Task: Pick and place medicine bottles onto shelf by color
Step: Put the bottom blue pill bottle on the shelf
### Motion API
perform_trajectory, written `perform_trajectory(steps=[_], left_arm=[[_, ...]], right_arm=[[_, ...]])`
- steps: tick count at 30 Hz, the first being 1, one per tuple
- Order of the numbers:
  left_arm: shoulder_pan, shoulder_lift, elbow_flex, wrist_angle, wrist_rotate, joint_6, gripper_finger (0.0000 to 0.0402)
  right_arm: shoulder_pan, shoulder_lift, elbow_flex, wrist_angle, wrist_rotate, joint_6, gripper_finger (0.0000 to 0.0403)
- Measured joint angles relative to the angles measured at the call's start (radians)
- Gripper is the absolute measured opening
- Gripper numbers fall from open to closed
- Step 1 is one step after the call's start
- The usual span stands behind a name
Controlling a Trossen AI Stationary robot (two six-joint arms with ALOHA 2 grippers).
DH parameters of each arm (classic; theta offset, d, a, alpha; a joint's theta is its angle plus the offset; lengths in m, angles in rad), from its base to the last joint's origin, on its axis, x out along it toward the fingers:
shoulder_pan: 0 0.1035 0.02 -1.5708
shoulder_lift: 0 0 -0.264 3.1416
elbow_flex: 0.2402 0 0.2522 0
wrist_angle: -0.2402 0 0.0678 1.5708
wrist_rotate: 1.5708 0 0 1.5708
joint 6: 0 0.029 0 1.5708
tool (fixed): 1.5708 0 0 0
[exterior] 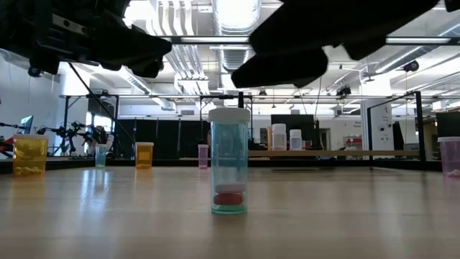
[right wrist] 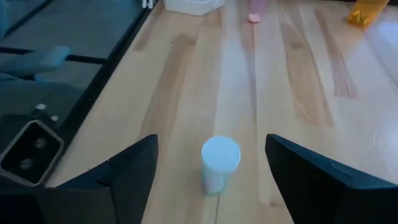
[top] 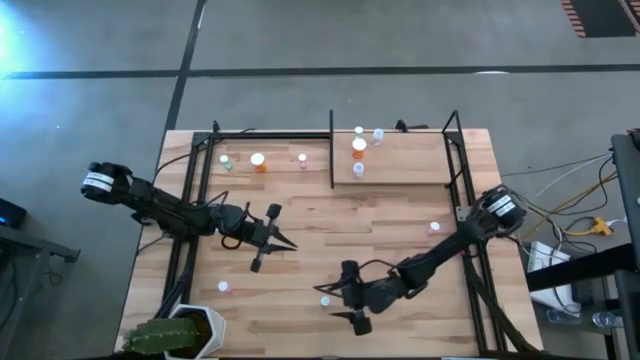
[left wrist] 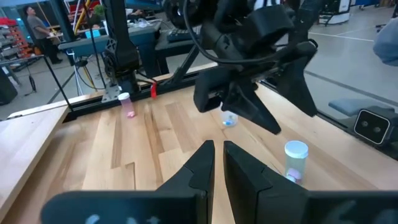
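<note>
- While it stands upright on the desk [top: 300,240], one bluish bottle [right wrist: 220,163] sits between my right claw's [right wrist: 211,168] wide-open fingers.
- My left claw [top: 274,240]: fingers nearly shut, empty, mid-desk.
- Shelf [top: 400,160]: several bottles.

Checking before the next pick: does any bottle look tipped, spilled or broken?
Nothing stands out. The bluish bottle stands upright with its cap on, between the open fingers of the right gripper. The bottles on the shelf and the loose ones on the table also look upright. The left gripper is shut, empty.

Bright overhead ceiling lights [exterior: 237,11]; arms backlit, silhouetted; floor glare; soft focus.
</note>
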State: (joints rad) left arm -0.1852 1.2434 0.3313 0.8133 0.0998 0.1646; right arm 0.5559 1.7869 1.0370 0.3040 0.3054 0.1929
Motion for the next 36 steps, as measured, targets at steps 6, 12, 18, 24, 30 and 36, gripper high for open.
perform_trajectory(steps=[6,12,18,24,30,36], left_arm=[[0.000,0.000,0.000,0.000,0.000,0.000,0.0015],[0.000,0.000,0.000,0.001,0.000,0.000,0.0015],[0.000,0.000,0.000,0.001,0.000,0.001,0.0015],[0.000,0.000,0.001,0.001,0.000,0.005,0.0015],[0.000,0.000,0.001,0.001,0.000,0.005,0.0015],[0.000,0.000,0.001,0.001,0.000,0.005,0.0015]], right_arm=[[-0.014,0.054,0.063,-0.015,-0.048,-0.021,0.0274],[-0.028,0.080,0.061,-0.033,-0.046,-0.013,0.0274],[-0.048,0.076,0.047,-0.030,-0.041,0.013,0.0274],[-0.048,0.076,0.045,-0.030,-0.044,0.016,0.0262],[-0.048,0.076,0.045,-0.030,-0.054,0.016,0.0192],[-0.048,0.076,0.044,-0.031,-0.077,0.016,0.0111]])
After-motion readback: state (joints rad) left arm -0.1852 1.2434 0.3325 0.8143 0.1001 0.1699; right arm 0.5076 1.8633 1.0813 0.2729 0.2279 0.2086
